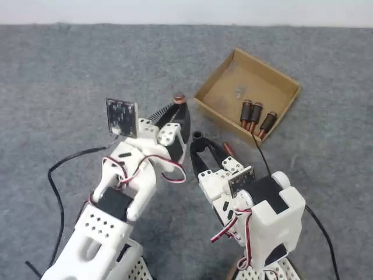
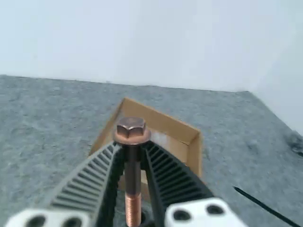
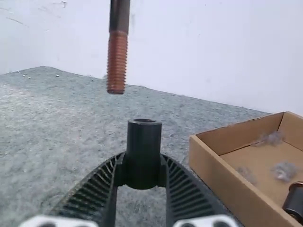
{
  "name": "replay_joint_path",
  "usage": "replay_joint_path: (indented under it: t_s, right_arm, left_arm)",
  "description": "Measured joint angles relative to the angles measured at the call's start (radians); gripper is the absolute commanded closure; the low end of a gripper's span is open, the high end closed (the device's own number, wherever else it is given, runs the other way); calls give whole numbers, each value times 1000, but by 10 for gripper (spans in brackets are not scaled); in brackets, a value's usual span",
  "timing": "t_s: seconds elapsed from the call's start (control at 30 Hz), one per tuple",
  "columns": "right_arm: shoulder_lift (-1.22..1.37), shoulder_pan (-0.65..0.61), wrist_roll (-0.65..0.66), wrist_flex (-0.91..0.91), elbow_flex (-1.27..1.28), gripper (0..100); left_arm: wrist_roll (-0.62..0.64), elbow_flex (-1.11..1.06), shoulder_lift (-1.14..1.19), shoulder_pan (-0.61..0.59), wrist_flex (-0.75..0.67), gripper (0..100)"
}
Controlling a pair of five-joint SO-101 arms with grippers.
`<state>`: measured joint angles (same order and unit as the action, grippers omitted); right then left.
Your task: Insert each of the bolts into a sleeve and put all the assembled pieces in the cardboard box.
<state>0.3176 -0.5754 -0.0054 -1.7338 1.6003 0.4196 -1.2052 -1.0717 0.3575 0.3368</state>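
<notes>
Assembly step in hand: the left gripper (image 2: pixel 132 146) has its fingers closed on a copper-coloured hex-head bolt (image 2: pixel 131 172), held with the head up and the threaded end pointing down. The right gripper (image 3: pixel 142 165) clamps a short black cylindrical sleeve (image 3: pixel 143 146) upright, its bore open to the top. Seen from the right wrist, the bolt's thread hangs above the sleeve, apart from it and off to one side of the bore, so insertion has not yet begun. Both grippers are held above the grey carpeted bench (image 1: pixel 70 76), just beside the open brown cardboard box (image 1: pixel 218 114), where three assembled bolt-and-sleeve pieces (image 1: pixel 254 116) already lie side by side. The next move, by this reading, calls for bringing thread and bore onto one axis, then sliding the bolt in squarely; a tilted approach would likely catch on the sleeve's rim.
</notes>
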Motion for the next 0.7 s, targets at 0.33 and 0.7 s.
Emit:
replay_joint_path:
  t_s: [0.33, 0.7]
  right_arm:
    - [0, 0, 0, 0, 0, 986]
    - [0, 0, 5, 0, 0, 986]
  left_arm:
    - [0, -21, -20, 18, -43, 988]
    - [0, -38, 68, 18, -204, 988]
